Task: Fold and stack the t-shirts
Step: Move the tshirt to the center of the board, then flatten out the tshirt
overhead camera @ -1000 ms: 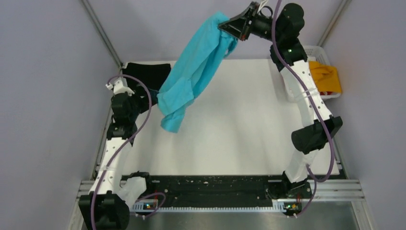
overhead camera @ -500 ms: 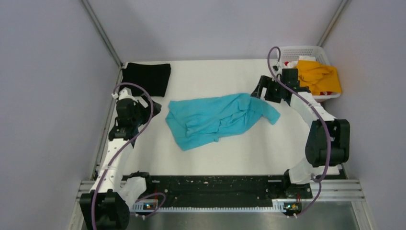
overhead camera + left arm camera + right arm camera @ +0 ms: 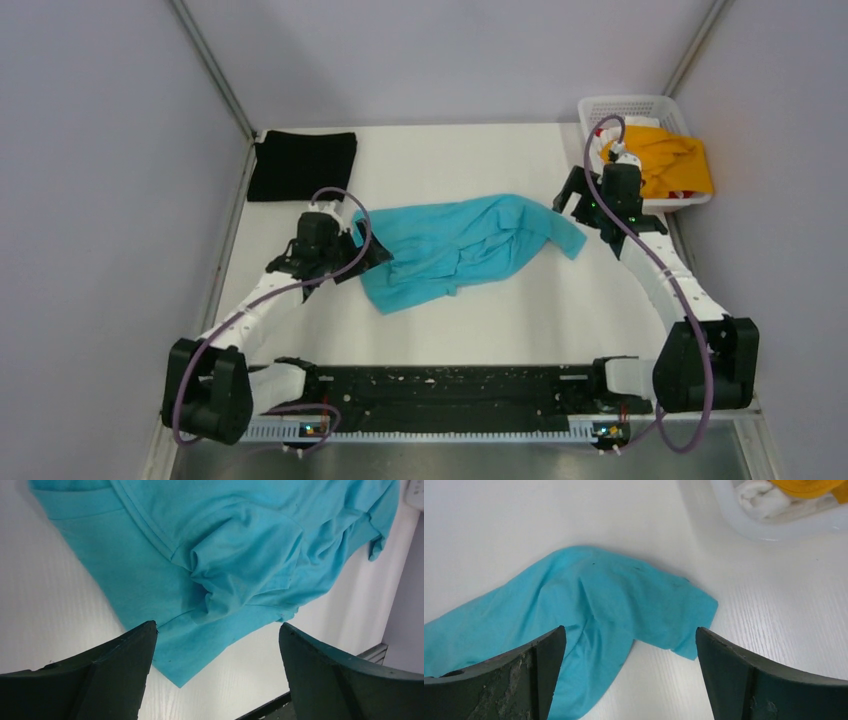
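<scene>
The turquoise-blue t-shirt (image 3: 460,245) lies crumpled and spread across the middle of the white table (image 3: 480,320). Over its left edge my left gripper (image 3: 368,252) hovers open, and the left wrist view shows cloth (image 3: 235,555) between and beyond the fingers with nothing gripped (image 3: 217,626). Open too, my right gripper (image 3: 573,192) stands just off the shirt's right sleeve (image 3: 599,600), its fingers apart above cloth and bare table (image 3: 630,630). A black t-shirt (image 3: 302,165) lies folded at the far left corner. The orange-yellow t-shirt (image 3: 672,162) is heaped in the basket.
A white lattice basket (image 3: 625,105) stands at the far right corner, right behind my right wrist; it holds some white cloth (image 3: 756,495) too. Metal frame posts and grey walls close in both sides. A black rail (image 3: 440,385) runs along the near edge.
The right gripper opened and let the turquoise shirt drop from the air onto the table, then drew back toward the basket. The left arm swung right to the shirt's left edge.
</scene>
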Controlling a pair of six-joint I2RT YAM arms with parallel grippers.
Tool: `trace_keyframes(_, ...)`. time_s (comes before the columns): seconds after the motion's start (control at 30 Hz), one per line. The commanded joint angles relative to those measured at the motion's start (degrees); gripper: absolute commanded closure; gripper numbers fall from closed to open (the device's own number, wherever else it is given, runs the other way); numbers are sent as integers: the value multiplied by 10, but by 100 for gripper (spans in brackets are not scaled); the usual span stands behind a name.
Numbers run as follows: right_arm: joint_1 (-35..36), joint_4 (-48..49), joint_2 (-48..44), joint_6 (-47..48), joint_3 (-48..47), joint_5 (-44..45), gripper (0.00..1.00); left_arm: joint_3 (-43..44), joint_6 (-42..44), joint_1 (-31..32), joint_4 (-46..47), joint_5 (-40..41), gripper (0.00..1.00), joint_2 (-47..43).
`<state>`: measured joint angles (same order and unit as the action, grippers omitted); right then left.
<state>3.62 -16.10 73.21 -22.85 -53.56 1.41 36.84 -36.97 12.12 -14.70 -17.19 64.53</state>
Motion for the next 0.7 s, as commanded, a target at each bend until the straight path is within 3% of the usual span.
trace_keyframes(0.0, 2, 20, -35, -31, 31, 61, 1, -2, -13, 32, 66, -11, 5, 39)
trace_keyframes(0.37, 2, 19, -81, -34, 72, 104, 1, 38, 1, 77, 90, -5, 25, 171)
trace_keyframes(0.63, 2, -6, -69, -37, 81, 124, 1, 65, -12, 95, 104, -3, 59, 213)
trace_keyframes(0.67, 2, -7, -67, -37, 83, 125, 1, 68, -12, 96, 103, -1, 67, 213)
